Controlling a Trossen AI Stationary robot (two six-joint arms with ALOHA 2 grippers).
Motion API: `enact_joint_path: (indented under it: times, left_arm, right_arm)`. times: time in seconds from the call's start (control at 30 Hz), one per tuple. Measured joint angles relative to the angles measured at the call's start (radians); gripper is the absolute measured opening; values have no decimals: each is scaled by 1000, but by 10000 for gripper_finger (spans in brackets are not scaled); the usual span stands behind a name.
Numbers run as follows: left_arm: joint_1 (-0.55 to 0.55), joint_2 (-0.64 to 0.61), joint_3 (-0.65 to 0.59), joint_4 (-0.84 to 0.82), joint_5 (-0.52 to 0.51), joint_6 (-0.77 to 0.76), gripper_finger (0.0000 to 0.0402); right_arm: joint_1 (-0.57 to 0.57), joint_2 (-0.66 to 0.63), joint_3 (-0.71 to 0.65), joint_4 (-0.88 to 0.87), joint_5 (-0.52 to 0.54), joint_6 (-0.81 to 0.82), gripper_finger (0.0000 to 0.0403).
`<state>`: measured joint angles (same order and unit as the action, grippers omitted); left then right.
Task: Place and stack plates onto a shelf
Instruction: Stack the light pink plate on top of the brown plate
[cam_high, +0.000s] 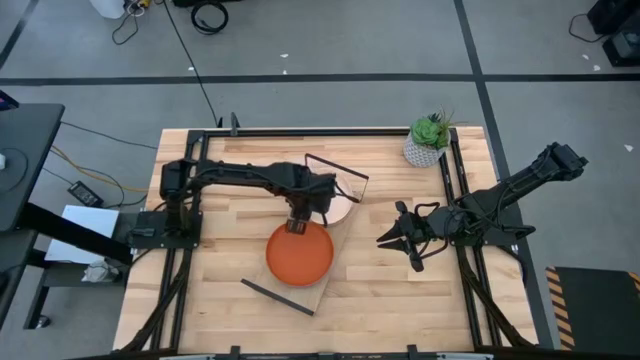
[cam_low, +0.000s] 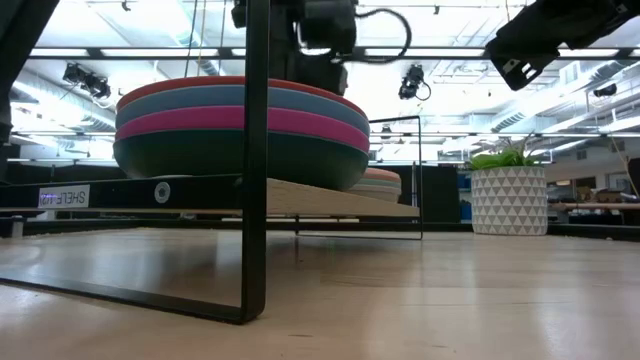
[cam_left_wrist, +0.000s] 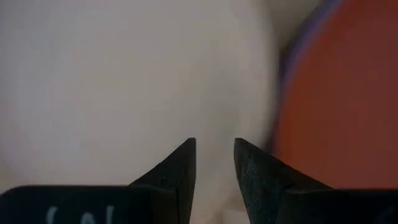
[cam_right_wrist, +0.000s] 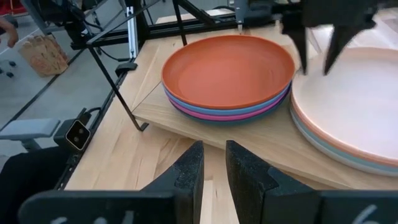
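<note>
The shelf lies slantwise on the tabletop and carries two stacks of plates. The nearer stack has the orange-red plate on top, over light blue, magenta and dark teal ones. The farther stack is topped by the pale cream plate, partly hidden under the left arm in the high view. My left gripper is open and hovers just over the cream plate's edge, beside the orange-red plate. My right gripper is open and waits over bare table to the right of the shelf.
A small potted plant stands near the table's far right corner. Black wire frames rise at both ends of the shelf. Bare wood lies between the shelf and my right gripper.
</note>
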<state>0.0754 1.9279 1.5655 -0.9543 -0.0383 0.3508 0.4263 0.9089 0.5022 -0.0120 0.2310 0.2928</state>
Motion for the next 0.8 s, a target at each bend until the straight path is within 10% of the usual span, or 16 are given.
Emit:
enact_joint_path:
  times: [0.13, 0.37, 0.8]
  left_arm:
    - [-20, -10, 24, -2, 7, 20, 117]
    - [25, -13, 30, -101, -279, -12, 117]
    - [75, -23, -37, -88, -140, -52, 117]
  right_arm:
    - [0, 0, 0, 5, 0, 0, 74]
    - [0, 8, -1, 18, -2, 0, 74]
    - [0, 8, -1, 21, -15, -11, 74]
